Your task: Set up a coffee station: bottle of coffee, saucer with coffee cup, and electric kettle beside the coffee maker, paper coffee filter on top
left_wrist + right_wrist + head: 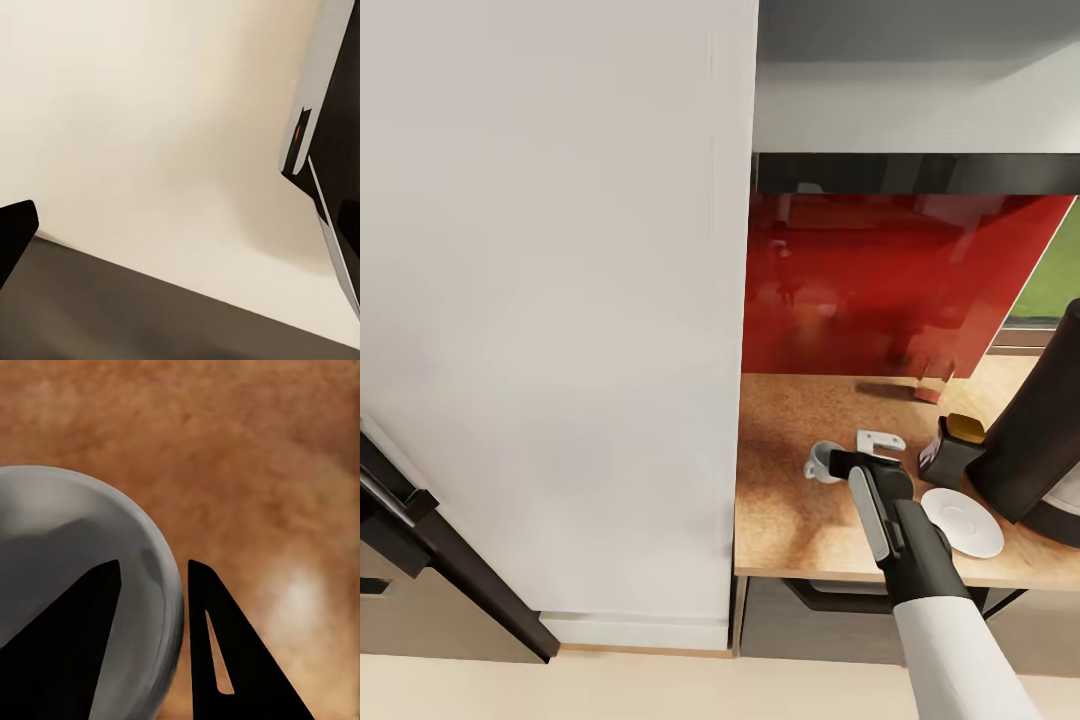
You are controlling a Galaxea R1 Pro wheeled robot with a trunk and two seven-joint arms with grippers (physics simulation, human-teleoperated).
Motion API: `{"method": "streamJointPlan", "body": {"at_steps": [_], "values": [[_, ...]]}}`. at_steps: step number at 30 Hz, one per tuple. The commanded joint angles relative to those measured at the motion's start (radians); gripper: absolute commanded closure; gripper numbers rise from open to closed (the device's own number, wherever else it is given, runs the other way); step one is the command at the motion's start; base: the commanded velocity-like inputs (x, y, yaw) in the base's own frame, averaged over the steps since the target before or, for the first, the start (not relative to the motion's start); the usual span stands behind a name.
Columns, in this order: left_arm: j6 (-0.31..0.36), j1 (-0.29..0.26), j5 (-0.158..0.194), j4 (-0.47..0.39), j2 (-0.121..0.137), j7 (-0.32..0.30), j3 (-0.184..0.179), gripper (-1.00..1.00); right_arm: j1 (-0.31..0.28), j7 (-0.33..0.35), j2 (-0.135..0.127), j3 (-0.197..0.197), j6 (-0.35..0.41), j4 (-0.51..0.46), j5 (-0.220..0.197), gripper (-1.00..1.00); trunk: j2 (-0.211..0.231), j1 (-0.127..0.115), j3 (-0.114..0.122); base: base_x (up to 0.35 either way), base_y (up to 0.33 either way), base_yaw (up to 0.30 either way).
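Head view: the step in hand appears to be fetching the coffee cup [823,461], which stands on the counter [790,530] apart from the saucer [963,522]. The right hand [838,462] reaches the cup. The saucer lies bare beside the coffee maker [1040,430]; the bottle of coffee [952,450] stands next to it.

Left wrist view: a pale surface and a dark panel; the left hand's state cannot be told.

Right wrist view: the right hand [154,585] is open, fingers straddling the cup wall [82,547]. Next: close, lift, set the cup on the saucer. Cup contents cannot be told.
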Motion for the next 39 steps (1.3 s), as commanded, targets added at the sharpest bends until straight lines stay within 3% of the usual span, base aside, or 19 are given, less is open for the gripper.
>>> {"method": "streamJointPlan", "body": {"at_steps": [1,13,17,24,39], "values": [[-0.005,-0.001,0.009,0.002,0.0,0.0,-0.004,-1.0,-0.001,-0.008,0.001,0.0,0.003,-0.001,-0.01,1.0,-0.001,0.0,-0.002,0.0,0.0,0.0],[-0.005,-0.001,0.009,0.0,0.0,0.002,-0.004,-1.0,-0.001,-0.008,0.001,0.003,0.005,-0.003,-0.007,1.0,-0.001,0.0,-0.002,0.0,0.0,0.0],[-0.005,-0.001,0.009,-0.001,-0.001,0.001,-0.005,-1.0,-0.001,-0.008,0.001,0.004,0.005,-0.003,0.022,1.0,-0.001,0.0,-0.002,-0.055,0.004,-0.049],[-0.005,-0.001,0.009,-0.001,-0.002,0.002,-0.005,-1.0,-0.001,-0.008,0.001,0.003,0.004,-0.003,0.068,1.0,-0.001,0.0,-0.002,-0.195,0.077,-0.232],[-0.005,-0.001,0.009,-0.001,-0.002,0.002,-0.006,-1.0,-0.001,-0.008,0.002,0.003,0.003,-0.003,0.073,1.0,-0.001,0.0,-0.002,-0.043,0.011,-0.275]]}}
